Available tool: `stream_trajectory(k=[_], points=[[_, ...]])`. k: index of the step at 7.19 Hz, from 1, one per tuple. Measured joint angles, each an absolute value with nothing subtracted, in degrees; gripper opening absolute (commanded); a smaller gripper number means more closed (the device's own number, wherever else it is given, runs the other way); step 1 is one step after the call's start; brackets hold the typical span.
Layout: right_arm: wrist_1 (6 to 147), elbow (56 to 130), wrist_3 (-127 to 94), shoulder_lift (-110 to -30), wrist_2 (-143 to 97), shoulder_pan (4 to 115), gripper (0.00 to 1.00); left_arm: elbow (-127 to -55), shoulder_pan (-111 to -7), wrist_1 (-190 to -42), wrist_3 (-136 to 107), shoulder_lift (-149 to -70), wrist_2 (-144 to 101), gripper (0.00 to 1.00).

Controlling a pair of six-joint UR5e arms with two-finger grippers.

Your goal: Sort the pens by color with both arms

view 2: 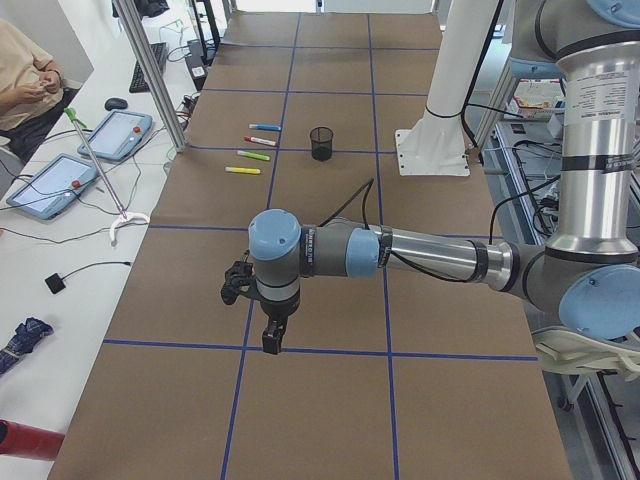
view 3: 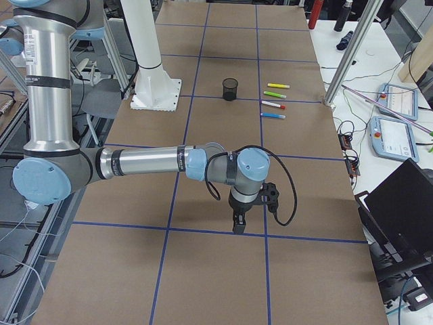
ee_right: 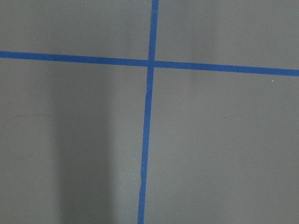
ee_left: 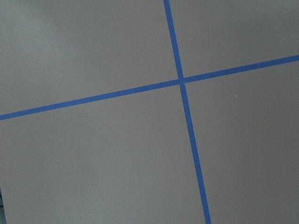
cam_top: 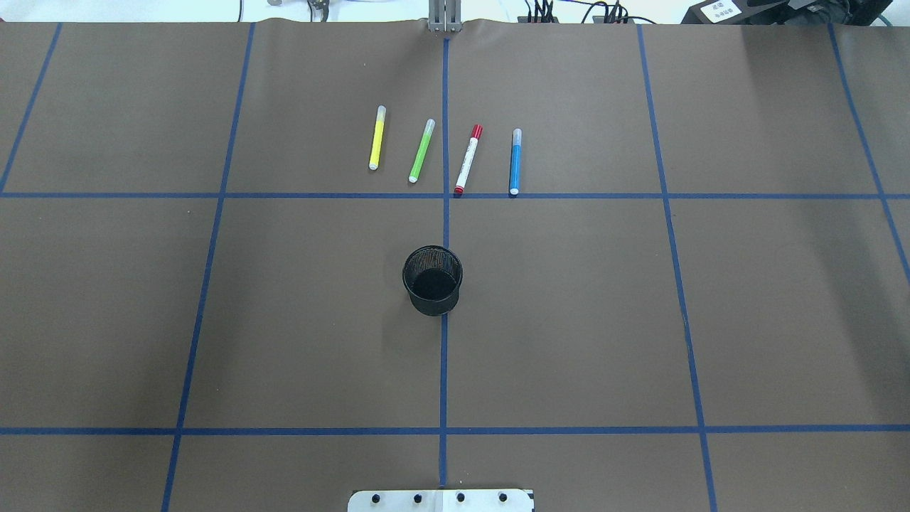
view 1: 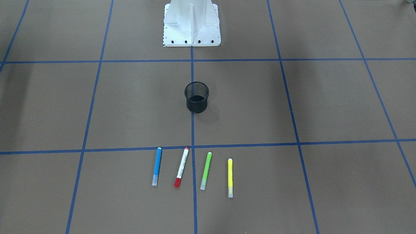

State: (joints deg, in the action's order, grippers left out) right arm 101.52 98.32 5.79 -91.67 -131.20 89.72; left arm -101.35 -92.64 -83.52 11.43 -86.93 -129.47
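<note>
As 4 pens (cam_top: 421, 150) lie abreast | left gripper (view 2: 271, 344), right gripper (view 3: 238, 227) well apart

Lighting is pretty even and soft overall, looks like it comes from overhead, nothing harsh. The brown table (cam_top: 569, 320) comes out flat and matte with no real glare. The black mesh cup (view 1: 197, 97) only throws a faint, fuzzy shadow toward the lower right in the front-facing view, and there are broad soft dark patches at the far left and right of centre too. The white pedestal (view 1: 191, 22) is close to blown out. The pens (cam_top: 515, 162) are sharp and the colours pop. Right wrist view has a wide vertical shadow band left of centre; left wrist view is evenly lit, slightly soft. Side views are bright, and the left arm (view 2: 430, 255) gets a soft highlight along its silver tube
</note>
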Motion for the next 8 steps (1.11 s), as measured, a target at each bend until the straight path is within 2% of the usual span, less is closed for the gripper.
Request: stream_trajectory(k=[8], points=[[101.5, 100.0, 5.6, -91.8, -131.2, 89.7, 1.0, -101.4, -92.6, -83.5, 11.4, -87.0, -129.1, 1.0]])
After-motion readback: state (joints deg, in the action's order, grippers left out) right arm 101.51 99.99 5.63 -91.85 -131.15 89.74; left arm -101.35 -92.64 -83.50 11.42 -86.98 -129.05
